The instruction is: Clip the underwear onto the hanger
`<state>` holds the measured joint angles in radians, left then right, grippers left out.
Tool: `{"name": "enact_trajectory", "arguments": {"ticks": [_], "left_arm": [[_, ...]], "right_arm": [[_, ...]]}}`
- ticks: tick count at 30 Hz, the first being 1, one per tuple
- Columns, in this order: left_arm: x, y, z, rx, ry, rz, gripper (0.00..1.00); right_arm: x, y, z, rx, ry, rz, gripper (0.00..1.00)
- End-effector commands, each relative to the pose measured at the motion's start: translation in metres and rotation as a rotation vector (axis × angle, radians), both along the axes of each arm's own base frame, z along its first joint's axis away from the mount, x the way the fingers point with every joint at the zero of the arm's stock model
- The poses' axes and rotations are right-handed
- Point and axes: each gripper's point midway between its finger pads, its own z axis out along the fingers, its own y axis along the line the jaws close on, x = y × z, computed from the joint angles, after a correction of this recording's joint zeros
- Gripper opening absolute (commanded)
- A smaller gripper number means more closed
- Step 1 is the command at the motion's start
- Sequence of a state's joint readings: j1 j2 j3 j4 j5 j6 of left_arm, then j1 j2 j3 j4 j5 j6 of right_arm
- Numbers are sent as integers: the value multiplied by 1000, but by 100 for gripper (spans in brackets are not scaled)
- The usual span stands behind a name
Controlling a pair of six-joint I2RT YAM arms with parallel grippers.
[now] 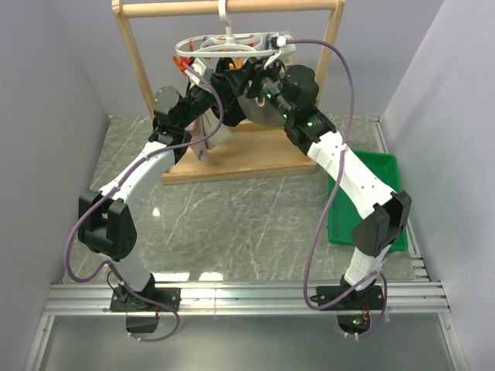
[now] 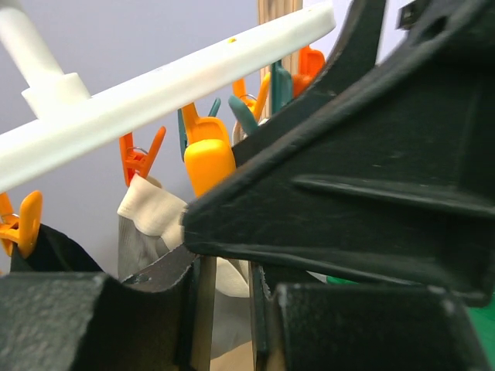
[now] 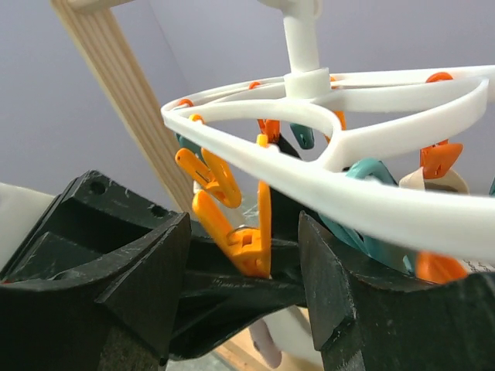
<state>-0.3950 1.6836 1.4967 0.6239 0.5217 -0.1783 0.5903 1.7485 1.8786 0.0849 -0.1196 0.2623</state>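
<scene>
The white hanger (image 1: 232, 42) hangs by its hook from the wooden rack, and both arms reach up under it. In the left wrist view its ring (image 2: 155, 85) crosses overhead. The underwear's cream waistband (image 2: 155, 212) hangs from an orange peg (image 2: 139, 158) and runs down behind my left gripper (image 2: 232, 286), whose jaws stand narrowly apart. My right gripper (image 3: 244, 232) is open around another orange peg (image 3: 255, 239). Its fingers (image 3: 325, 286) sit on either side of the peg's spread handles without pressing them. The right gripper's black body (image 2: 371, 170) fills much of the left wrist view.
The tall wooden rack frame (image 1: 135, 69) stands on a wooden base board (image 1: 247, 158). A black garment (image 2: 46, 247) and a grey garment (image 1: 259, 112) also hang from the pegs. Several teal pegs (image 3: 371, 174) dangle nearby. A green bin (image 1: 371, 193) sits at the right.
</scene>
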Motion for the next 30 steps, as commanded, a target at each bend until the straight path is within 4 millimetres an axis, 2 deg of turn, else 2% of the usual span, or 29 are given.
{"name": "enact_trajectory", "arguments": {"ticks": [1,12,15,18,22,23,24,27,30], "left_arm": [[-41,-9,36,2,-113,-132,0],[-45,-13,28,23,-89,-192,0],[-47,-14,28,23,-85,-202,0],[-47,-14,28,25,-82,-208,0],[-48,-14,28,27,-86,-220,0],[-49,-14,28,27,-85,-224,1],[-50,-15,28,31,-85,-231,1],[-53,-15,27,42,-77,-248,11],[-54,-13,25,52,-73,-241,23]], "right_arm": [[-1,-2,32,66,-72,30,65],[-7,3,49,128,-107,105,64],[-7,3,53,142,-111,109,61],[-7,3,53,146,-107,112,53],[-5,5,50,146,-95,110,34],[-3,4,48,146,-86,106,23],[-2,3,48,149,-82,100,19],[-2,3,49,154,-74,98,0],[-1,1,51,163,-69,91,0]]}}
